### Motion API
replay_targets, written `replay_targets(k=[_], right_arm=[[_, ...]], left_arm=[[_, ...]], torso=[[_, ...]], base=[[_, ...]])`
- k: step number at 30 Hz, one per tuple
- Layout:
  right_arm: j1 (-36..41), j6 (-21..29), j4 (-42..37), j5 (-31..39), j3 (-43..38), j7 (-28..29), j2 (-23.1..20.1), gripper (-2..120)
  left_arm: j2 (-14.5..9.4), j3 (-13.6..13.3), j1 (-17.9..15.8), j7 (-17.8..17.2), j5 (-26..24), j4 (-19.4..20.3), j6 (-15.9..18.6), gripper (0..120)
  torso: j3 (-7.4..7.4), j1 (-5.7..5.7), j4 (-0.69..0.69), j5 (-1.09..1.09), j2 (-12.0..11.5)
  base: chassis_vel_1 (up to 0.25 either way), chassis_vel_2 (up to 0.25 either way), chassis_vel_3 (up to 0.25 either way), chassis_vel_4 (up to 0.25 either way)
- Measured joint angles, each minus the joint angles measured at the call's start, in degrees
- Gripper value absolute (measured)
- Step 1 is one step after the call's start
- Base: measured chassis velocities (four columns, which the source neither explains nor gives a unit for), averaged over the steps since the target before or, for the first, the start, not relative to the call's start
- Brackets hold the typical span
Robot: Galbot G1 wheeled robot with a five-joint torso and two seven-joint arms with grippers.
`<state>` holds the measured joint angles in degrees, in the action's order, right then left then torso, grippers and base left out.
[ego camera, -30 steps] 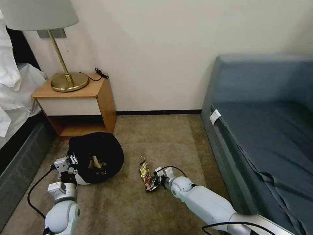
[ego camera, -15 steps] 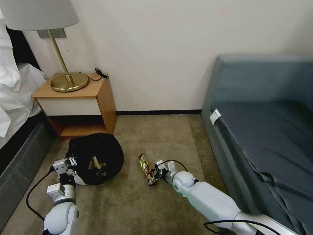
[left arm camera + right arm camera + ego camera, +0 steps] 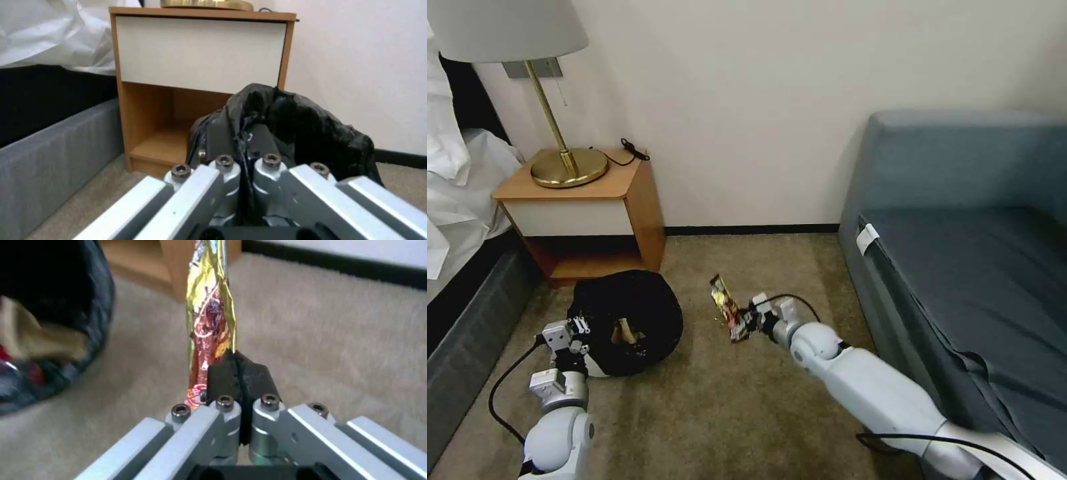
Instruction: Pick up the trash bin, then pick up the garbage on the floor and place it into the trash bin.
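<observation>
Along the right of the frame a blue-grey sofa (image 3: 960, 253) borders the tan carpet (image 3: 714, 413); upper left stands a wooden nightstand (image 3: 587, 207) bearing a brass lamp (image 3: 564, 163). Just below it, left of centre, sits the trash bin (image 3: 627, 320), its black liner pinched tight by the left gripper (image 3: 570, 337). Centre frame, the right gripper (image 3: 748, 321) is clamped on a gold snack wrapper (image 3: 727, 310), raised off the carpet beside the bin.

Left end effector (image 3: 240, 146): dark fingers (image 3: 220, 140) pressed together on the crinkly black bag of the trash bin (image 3: 307, 133). Wooden nightstand (image 3: 200, 60) just behind, open shelf below a white drawer front. Grey bed base (image 3: 49, 140) beside it, white bedding (image 3: 53, 33) above. Beige carpet (image 3: 89, 200).
</observation>
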<state>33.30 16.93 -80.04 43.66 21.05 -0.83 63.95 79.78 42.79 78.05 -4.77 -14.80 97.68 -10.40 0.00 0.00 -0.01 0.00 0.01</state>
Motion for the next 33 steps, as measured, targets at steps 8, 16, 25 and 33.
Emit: replay_targets(k=[8, 16, 25, 33], right_arm=[[-2.78, 0.85, -3.28, 4.99, 2.61, 0.32, 1.60, 0], [-7.93, 0.88, -0.69, 9.06, 7.89, 0.01, 8.35, 0], [-8.70, 0.36, 4.57, 10.15, 12.44, 0.08, 14.62, 0], [-8.13, -1.04, 10.33, 8.36, 14.71, 0.26, 18.97, 0]], left_arm=[[-0.25, 0.09, -0.13, 0.01, -0.08, -0.73, 0.00, 0], [-0.34, -0.12, -0.80, 0.00, -0.03, -1.21, 0.09, 0], [-0.33, -0.33, -1.61, -0.15, 0.07, -1.71, 0.46, 0], [-0.49, -0.19, -1.78, -0.15, -0.01, -2.47, 0.41, 0]], torso=[[0.00, 0.00, 0.01, 0.00, 0.00], [0.00, 0.00, 0.02, -0.01, 0.00], [0.00, 0.00, 0.01, -0.02, 0.00], [0.00, 0.00, 0.02, -0.01, 0.00]], base=[[0.000, 0.000, 0.000, 0.000], [0.000, 0.000, 0.000, 0.000], [0.000, 0.000, 0.000, 0.000], [0.000, 0.000, 0.000, 0.000]])
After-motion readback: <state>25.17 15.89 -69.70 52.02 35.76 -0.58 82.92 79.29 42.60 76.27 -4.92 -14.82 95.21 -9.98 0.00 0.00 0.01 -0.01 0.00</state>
